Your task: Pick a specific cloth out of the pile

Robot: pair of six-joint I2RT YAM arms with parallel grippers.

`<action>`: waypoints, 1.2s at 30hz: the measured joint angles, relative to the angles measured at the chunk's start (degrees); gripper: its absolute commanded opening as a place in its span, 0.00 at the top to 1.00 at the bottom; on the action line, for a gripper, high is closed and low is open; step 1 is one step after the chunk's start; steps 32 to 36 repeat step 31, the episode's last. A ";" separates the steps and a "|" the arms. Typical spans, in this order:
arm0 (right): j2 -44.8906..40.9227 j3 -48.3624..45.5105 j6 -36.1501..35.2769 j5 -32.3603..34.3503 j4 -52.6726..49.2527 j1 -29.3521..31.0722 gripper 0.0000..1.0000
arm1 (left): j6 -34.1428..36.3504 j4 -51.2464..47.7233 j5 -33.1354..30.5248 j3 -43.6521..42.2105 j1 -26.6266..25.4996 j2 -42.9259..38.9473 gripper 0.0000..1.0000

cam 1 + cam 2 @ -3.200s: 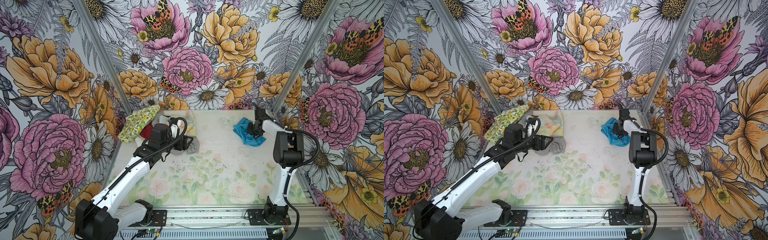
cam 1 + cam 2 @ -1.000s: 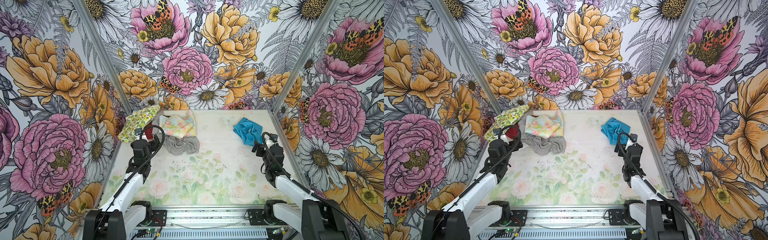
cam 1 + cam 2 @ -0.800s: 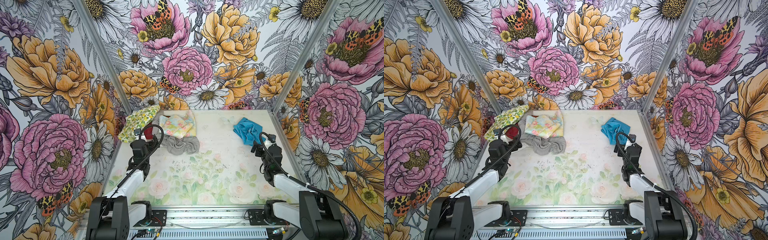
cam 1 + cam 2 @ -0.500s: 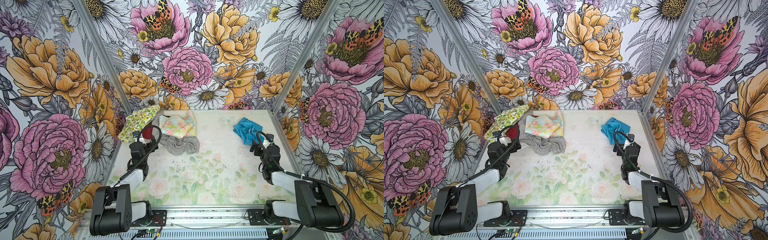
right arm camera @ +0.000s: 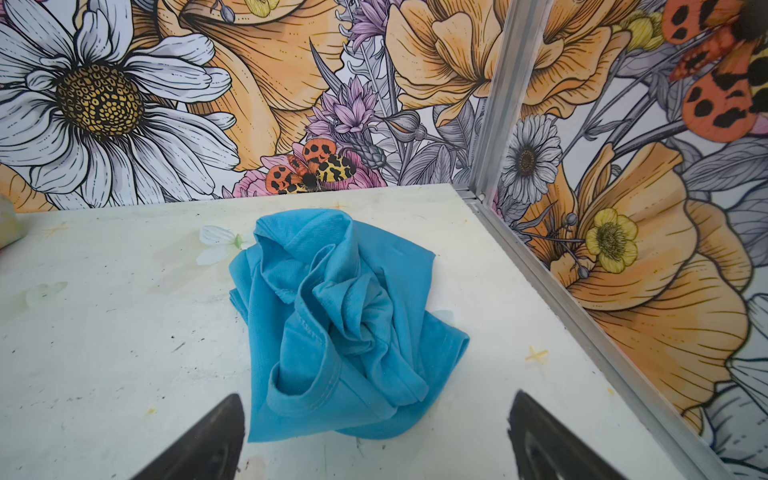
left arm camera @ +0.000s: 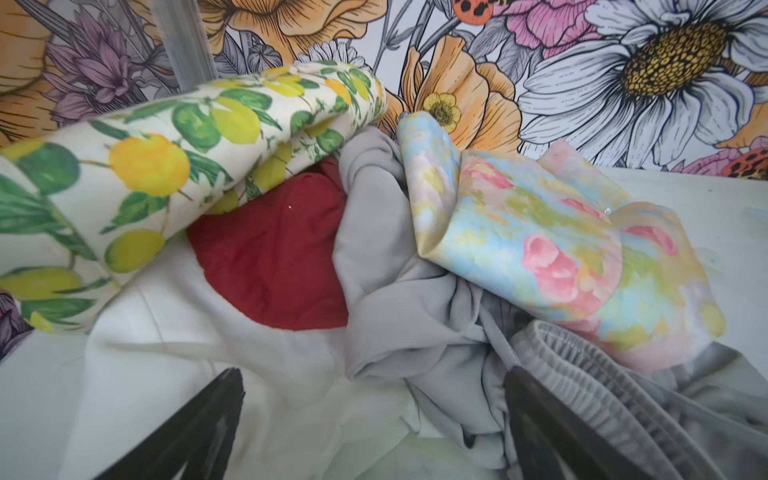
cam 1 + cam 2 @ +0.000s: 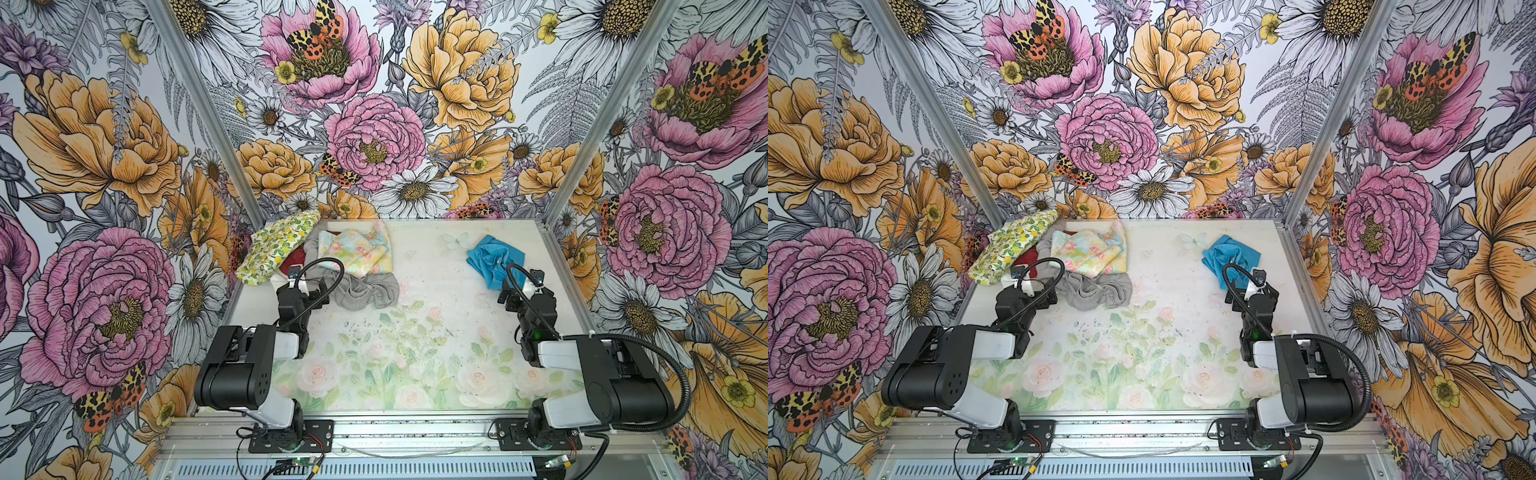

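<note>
The cloth (image 7: 492, 259) (image 7: 1229, 255) is plain turquoise and lies crumpled by itself at the back right of the table, apart from the pile (image 7: 332, 262) (image 7: 1067, 257). In the right wrist view the cloth (image 5: 345, 324) sits just ahead of my right gripper (image 5: 376, 395), which is open and holds nothing. In both top views the right gripper (image 7: 509, 295) (image 7: 1235, 295) stands just in front of it. My left gripper (image 7: 316, 291) (image 6: 372, 374) is open at the pile's near edge, over white and grey folds. The lemon-print cloth (image 6: 174, 174), red cloth (image 6: 270, 257) and pastel floral cloth (image 6: 561, 257) lie beyond it.
Flower-printed walls close in the table on three sides, with metal posts (image 7: 552, 208) (image 5: 498, 104) at the back corners. Both arms are folded low over their bases on the front rail (image 7: 415, 432). The grey cloth (image 7: 365, 291) spills from the pile toward the table's middle (image 7: 407, 332).
Both arms have drawn back and folded down toward the front rail. The right gripper has left the turquoise cloth lying at the back right. Both grippers are now fully open.
</note>
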 measured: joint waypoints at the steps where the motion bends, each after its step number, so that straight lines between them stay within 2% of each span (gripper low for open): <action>1: 1.18 0.20 -0.09 -0.31 -0.24 0.00 0.00 | 0.02 0.04 -0.17 0.02 0.15 0.00 0.01; 9: 2.34 6.10 -0.44 -2.25 -5.57 -0.39 0.01 | 0.48 1.36 -1.53 0.09 0.26 -0.02 0.01; 36: 2.34 6.21 -0.66 -4.15 -7.54 -0.39 0.01 | 0.66 2.58 -2.19 0.09 0.13 -0.02 0.01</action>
